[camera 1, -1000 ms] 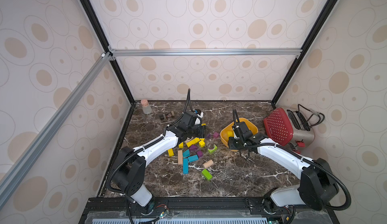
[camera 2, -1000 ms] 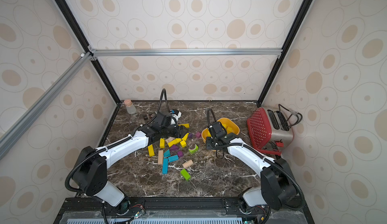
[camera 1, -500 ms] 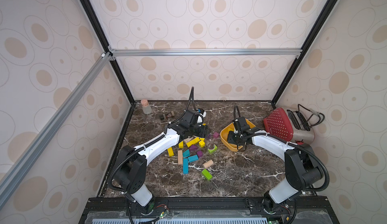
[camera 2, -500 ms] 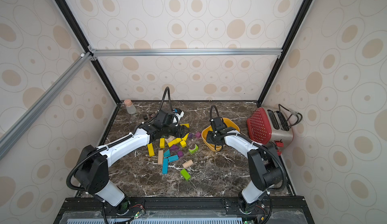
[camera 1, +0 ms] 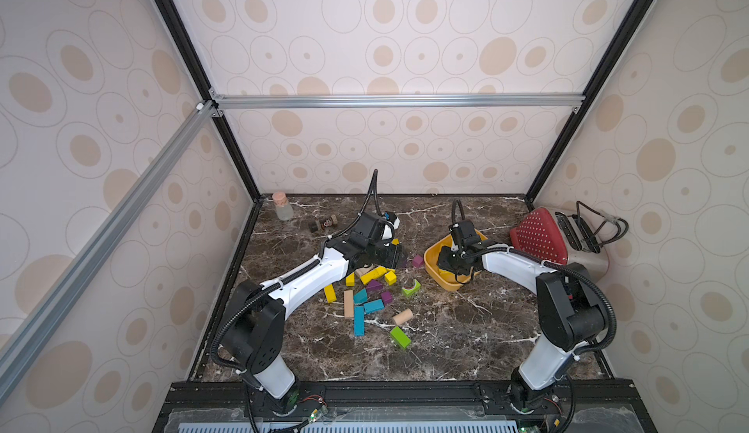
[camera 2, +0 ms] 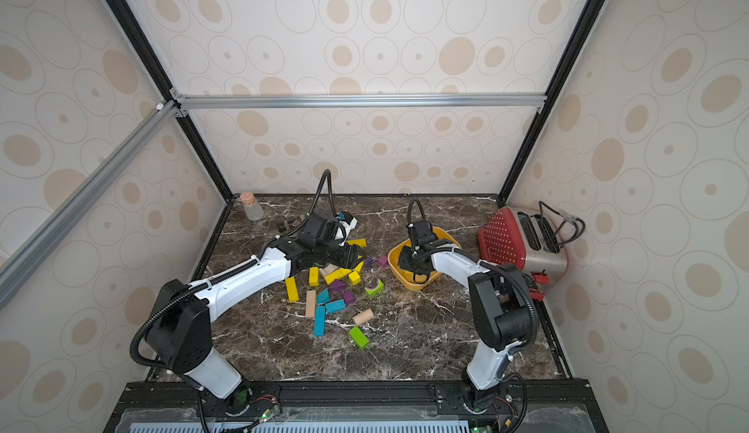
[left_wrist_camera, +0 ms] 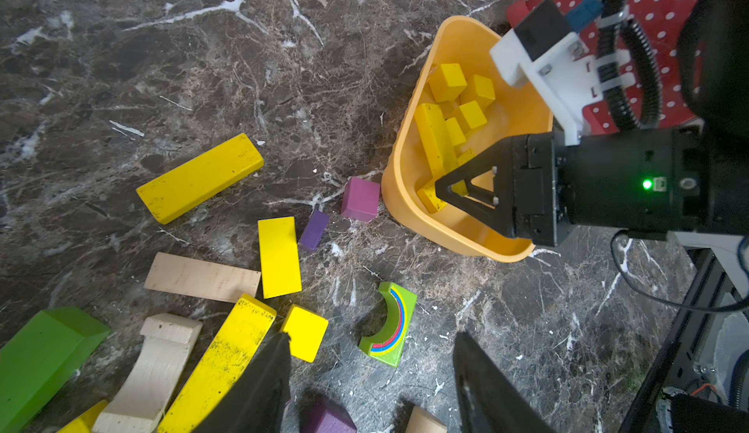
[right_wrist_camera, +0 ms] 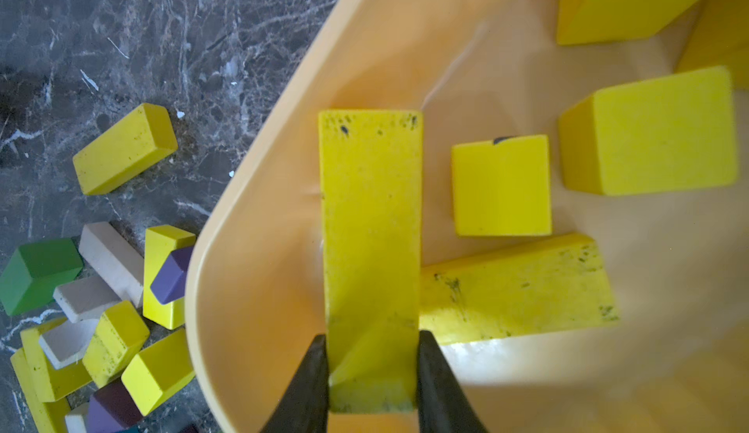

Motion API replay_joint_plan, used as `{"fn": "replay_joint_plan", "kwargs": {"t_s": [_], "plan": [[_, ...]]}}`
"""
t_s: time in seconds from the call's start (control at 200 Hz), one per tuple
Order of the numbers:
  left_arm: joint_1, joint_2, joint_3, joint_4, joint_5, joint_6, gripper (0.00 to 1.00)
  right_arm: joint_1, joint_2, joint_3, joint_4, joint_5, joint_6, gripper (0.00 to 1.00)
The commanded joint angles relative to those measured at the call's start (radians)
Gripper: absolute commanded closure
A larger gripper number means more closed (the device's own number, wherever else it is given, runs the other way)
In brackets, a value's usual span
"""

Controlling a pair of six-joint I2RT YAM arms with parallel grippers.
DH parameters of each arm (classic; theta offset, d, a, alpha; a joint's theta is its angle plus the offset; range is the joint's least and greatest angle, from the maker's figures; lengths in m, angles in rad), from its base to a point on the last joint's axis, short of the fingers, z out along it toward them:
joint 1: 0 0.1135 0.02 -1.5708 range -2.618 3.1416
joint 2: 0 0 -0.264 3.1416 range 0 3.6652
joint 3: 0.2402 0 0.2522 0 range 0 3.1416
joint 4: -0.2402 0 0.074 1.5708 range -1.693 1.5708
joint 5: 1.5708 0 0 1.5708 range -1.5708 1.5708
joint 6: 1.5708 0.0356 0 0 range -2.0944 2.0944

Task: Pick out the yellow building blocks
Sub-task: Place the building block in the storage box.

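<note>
My right gripper (right_wrist_camera: 371,337) is shut on the end of a yellow bar (right_wrist_camera: 371,228), which hangs inside the orange-yellow bowl (right_wrist_camera: 263,167). Several yellow building blocks (right_wrist_camera: 501,185) lie on the bowl's floor. In both top views the right gripper (camera 1: 446,262) sits low in the bowl (camera 2: 395,265). My left gripper (left_wrist_camera: 372,335) is open over the loose pile, with nothing between its fingers. A yellow cube (left_wrist_camera: 304,331) and a long yellow bar (left_wrist_camera: 221,364) lie beside one finger. More yellow bars (left_wrist_camera: 200,177) rest on the marble nearby.
A green arch block (left_wrist_camera: 389,325), purple blocks (left_wrist_camera: 360,199), plain wooden pieces (left_wrist_camera: 200,277) and teal bars (camera 1: 358,319) lie mixed with the pile. A lime-green block (camera 1: 400,337) lies nearer the front. A red toaster (camera 1: 539,236) stands at the right and a corked bottle (camera 1: 282,206) at the back left.
My right gripper has carried the yellow bar from in front of the bowl into it. My left gripper has shifted slightly right over the pile.
</note>
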Motion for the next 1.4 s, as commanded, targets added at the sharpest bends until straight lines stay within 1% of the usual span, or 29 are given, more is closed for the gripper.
{"fn": "replay_joint_plan", "kwargs": {"t_s": [0.0, 0.125, 0.235, 0.391, 0.631, 1.172, 1.392], "plan": [[-0.005, -0.005, 0.033, -0.026, -0.012, 0.032, 0.37, -0.001, 0.005, 0.032, 0.003, 0.0, 0.007, 0.79], [-0.005, -0.003, 0.035, -0.023, -0.011, 0.022, 0.37, -0.002, 0.004, 0.036, -0.004, -0.01, 0.001, 0.7], [-0.006, -0.001, 0.033, -0.022, -0.008, 0.019, 0.37, -0.001, 0.0, 0.036, -0.001, -0.028, -0.004, 0.6], [-0.006, 0.005, 0.045, -0.025, -0.009, 0.021, 0.37, -0.001, 0.001, 0.039, 0.009, -0.072, -0.007, 0.55], [-0.005, 0.011, 0.058, -0.027, -0.019, 0.025, 0.37, -0.002, -0.044, 0.024, 0.011, -0.047, -0.013, 0.54], [-0.006, 0.042, 0.106, -0.046, -0.034, 0.045, 0.37, 0.004, -0.151, 0.03, -0.046, -0.016, -0.074, 0.54], [-0.006, 0.056, 0.121, -0.064, -0.04, 0.056, 0.37, 0.047, -0.208, 0.017, -0.051, 0.013, -0.105, 0.54]]}}
